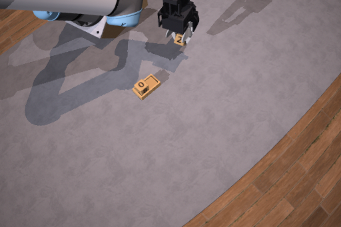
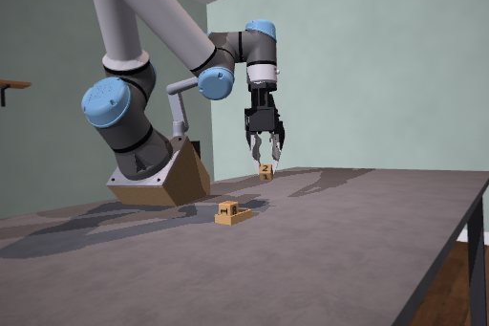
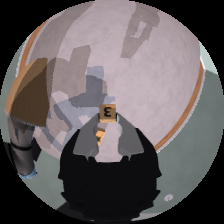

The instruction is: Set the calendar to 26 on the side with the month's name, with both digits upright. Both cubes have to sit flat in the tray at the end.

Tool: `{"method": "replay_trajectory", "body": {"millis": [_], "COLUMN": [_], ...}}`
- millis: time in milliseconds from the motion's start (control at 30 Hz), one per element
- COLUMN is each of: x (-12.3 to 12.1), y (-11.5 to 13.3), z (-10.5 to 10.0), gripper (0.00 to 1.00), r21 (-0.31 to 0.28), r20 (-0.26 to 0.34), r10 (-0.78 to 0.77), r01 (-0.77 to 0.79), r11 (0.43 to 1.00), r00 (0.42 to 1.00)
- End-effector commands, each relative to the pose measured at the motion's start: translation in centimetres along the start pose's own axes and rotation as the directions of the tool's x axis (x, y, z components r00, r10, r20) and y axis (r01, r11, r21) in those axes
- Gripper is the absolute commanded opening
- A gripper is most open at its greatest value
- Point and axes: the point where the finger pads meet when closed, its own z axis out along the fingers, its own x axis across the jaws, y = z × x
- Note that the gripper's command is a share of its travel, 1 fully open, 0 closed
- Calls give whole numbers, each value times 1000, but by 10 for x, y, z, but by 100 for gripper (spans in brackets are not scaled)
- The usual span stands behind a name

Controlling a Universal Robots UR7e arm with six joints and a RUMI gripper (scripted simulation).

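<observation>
My gripper is shut on a small wooden digit cube and holds it in the air above the table, behind and to the right of the tray. The cube shows a 2 in the top view, a 2 above a 1 in the exterior view, and a 3 in the wrist view. The wooden calendar tray lies on the grey mat. The other cube, with a 0 on top, sits in the tray's left slot. The right slot is empty. The tray also shows in the exterior view.
The robot's base on its wooden block stands behind and left of the tray. The table's edge runs along the right, with wooden floor beyond. Arm shadows lie across the mat near the tray.
</observation>
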Motion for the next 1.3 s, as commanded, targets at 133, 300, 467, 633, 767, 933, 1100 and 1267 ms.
{"method": "replay_trajectory", "body": {"millis": [133,300,467,633,767,933,1100,1267], "x": [1,0,-1,-1,0,1,1,0], "y": [0,0,1,1,2,3,3,3], "z": [-1,1,1,1,0,0,0,1], "gripper": [10,10,10,10,10,10,10,10], "r21": [33,69,117,212,267,289,290,314], "r20": [-7,0,6,5,-3,-8,-7,-3], "r10": [-2,-3,-4,-4,-3,-2,-2,-4], "r01": [2,3,3,3,4,4,4,5], "r11": [999,998,993,977,964,957,957,950], "r00": [1000,1000,1000,1000,1000,1000,1000,1000]}}
